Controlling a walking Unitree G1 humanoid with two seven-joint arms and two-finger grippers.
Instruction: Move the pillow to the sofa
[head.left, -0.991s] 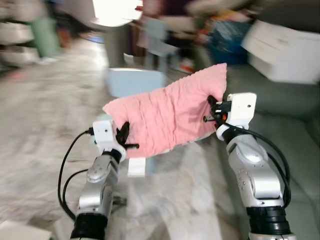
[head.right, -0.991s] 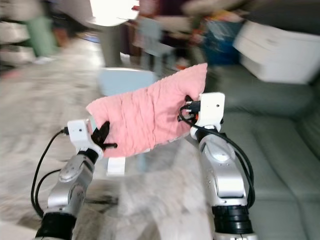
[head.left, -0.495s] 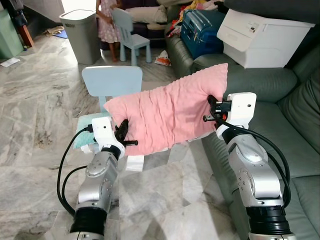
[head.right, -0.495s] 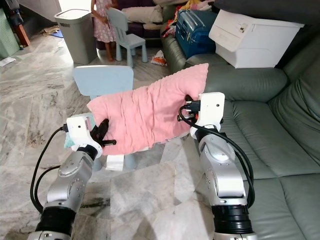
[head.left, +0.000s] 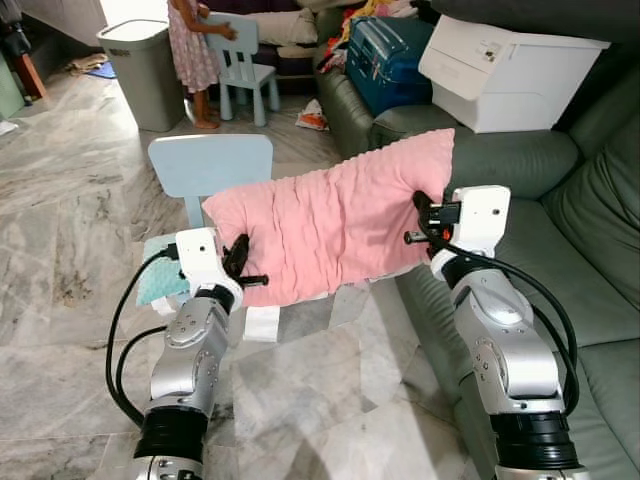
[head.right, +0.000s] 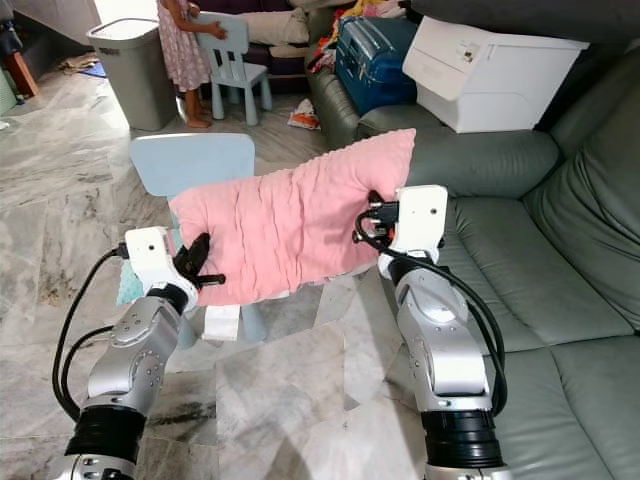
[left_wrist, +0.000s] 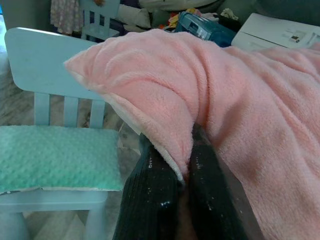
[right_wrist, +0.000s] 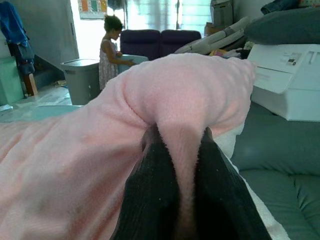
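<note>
while stretched between them, the pillow (head.left: 335, 225) is pinched by left end effector (head.left: 240, 262) and right end effector (head.left: 421, 222).

You have a plain pink pillow (head.left: 335, 230) pinched between the black fingers (left_wrist: 150, 195) of both grippers, with a pale blue chair (head.left: 210, 165) and its mint green dotted cushion (left_wrist: 55, 157) beyond the left fingers and a grey-green sofa (head.left: 590, 260) past the right ones.

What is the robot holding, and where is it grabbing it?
A fluffy pink pillow, pinched at both ends: the left gripper on the lower left edge, the right gripper on the right edge.
</note>
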